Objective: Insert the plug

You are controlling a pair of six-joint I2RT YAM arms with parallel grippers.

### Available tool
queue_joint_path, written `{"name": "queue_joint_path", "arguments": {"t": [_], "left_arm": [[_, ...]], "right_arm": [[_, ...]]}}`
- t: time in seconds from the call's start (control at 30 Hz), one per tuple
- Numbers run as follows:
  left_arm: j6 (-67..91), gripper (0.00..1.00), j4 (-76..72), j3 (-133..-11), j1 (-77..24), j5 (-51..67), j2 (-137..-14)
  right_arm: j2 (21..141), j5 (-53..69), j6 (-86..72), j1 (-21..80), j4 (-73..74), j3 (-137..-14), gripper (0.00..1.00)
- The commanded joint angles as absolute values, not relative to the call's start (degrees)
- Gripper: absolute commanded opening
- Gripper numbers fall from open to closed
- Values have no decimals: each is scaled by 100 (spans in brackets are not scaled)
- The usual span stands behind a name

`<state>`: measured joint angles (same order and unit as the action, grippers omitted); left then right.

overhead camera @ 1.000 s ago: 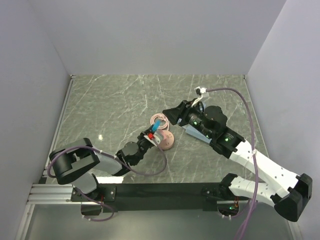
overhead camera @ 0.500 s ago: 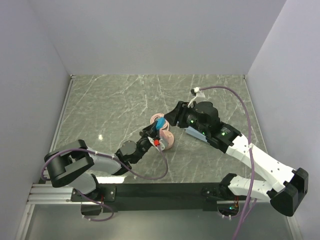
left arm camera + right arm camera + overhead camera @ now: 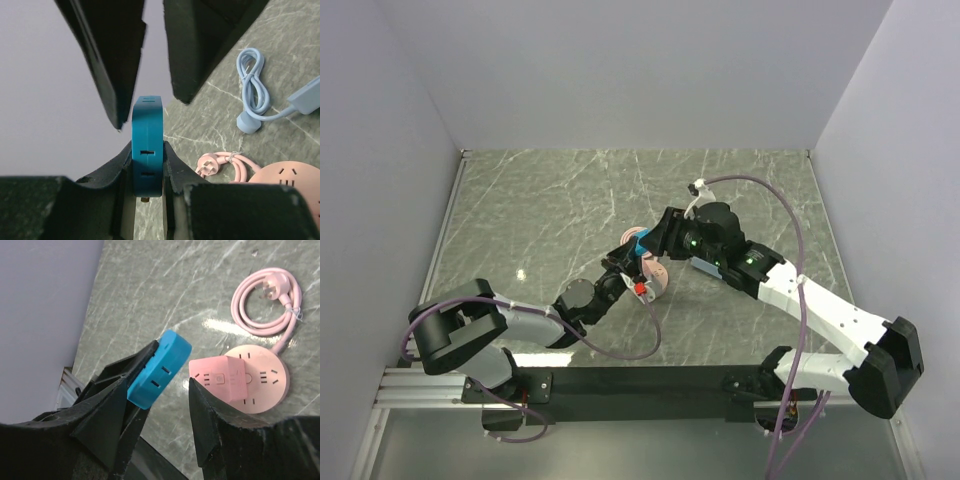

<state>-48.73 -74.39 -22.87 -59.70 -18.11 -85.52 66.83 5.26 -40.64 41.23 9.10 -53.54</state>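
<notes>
The small bright blue plug (image 3: 147,145) is gripped edge-on between my left gripper's (image 3: 147,150) two fingers, slots facing the camera. In the right wrist view the plug (image 3: 160,367) is held tilted above the table, just left of the pink cube (image 3: 222,377). The cube sits on a round pink socket base (image 3: 265,382). My right gripper (image 3: 157,381) is open, its fingers standing on either side of the plug without touching it. In the top view the plug (image 3: 640,243) sits between my left gripper (image 3: 625,262) and my right gripper (image 3: 655,240).
A coiled pink cord (image 3: 267,300) with its plug lies beyond the round base. The pale-blue power strip (image 3: 307,97) and its looped pale cord (image 3: 252,85) lie to the right, partly under the right arm (image 3: 705,268). Grey walls enclose the table.
My right arm has swung left and its open gripper has come down around the plug. My left gripper, still holding the plug, has shifted slightly up and away.
</notes>
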Motion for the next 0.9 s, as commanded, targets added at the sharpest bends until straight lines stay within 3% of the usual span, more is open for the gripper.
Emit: {"name": "queue_joint_path", "arguments": {"t": [0.0, 0.23, 0.53, 0.63, 0.67, 0.77, 0.8, 0.87], "left_arm": [[-5133, 1, -10335, -2391, -6012, -1864, -8508], [-5256, 1, -10644, -2487, -6152, -1898, -8780], [-5299, 1, -10495, -2627, -6179, -2092, -8772], [-5431, 1, -10520, -2707, -6179, -2127, -8859], [-5440, 1, -10521, -2724, -6179, -2144, -8877], [-5405, 16, -10398, -2795, -6179, -2250, -8912], [-5397, 36, -10406, -2795, -6179, -2285, -8912], [-5370, 49, -10380, -2795, -6179, -2311, -8921]], "right_arm": [[6539, 545, -4148, 4087, 642, -5309, 59], [6925, 826, -4350, 4061, 211, -5186, 55], [7137, 1134, -4456, 4052, 0, -5089, 33], [7145, 1274, -4465, 4043, -246, -5019, 13], [7163, 1292, -4447, 4043, -246, -5045, 0], [7216, 1266, -4324, 3982, -158, -5141, 0], [7233, 1335, -4289, 3929, -167, -5159, 0], [7251, 1511, -4254, 3728, -289, -5168, 0]]}}
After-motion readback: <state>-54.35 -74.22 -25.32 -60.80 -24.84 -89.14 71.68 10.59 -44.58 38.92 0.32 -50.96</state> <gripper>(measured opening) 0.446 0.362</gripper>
